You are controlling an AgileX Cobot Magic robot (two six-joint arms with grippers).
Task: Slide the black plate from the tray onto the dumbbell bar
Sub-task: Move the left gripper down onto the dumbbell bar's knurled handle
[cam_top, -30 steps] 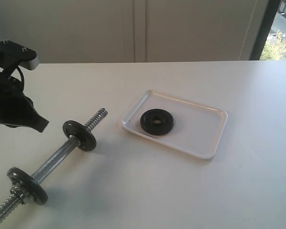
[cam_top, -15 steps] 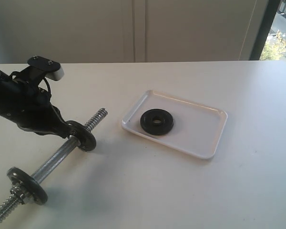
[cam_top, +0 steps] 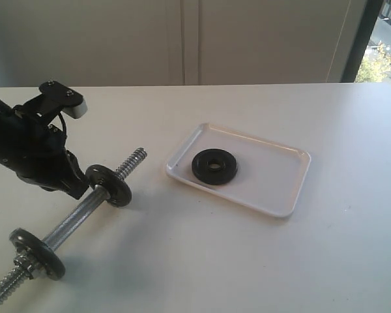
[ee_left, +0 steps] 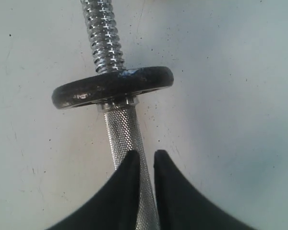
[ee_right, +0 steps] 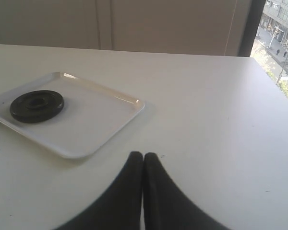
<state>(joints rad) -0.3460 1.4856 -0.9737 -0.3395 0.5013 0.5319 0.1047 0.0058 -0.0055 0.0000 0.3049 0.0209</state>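
Left gripper (ee_left: 142, 156) sat over the dumbbell bar (ee_left: 126, 136), jaws nearly together.
Right gripper (ee_right: 143, 156) was pressed shut. The black plate (cam_top: 214, 167) lay flat in the tray (cam_top: 277, 195), toward its nine o'clock end, at three o'clock from the bar.

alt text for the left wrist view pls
The left tool, black fingertips almost together, is over the knurled shaft of the dumbbell bar, just short of a dull black disc on it. The bar's threaded end runs beyond the disc over a white table.
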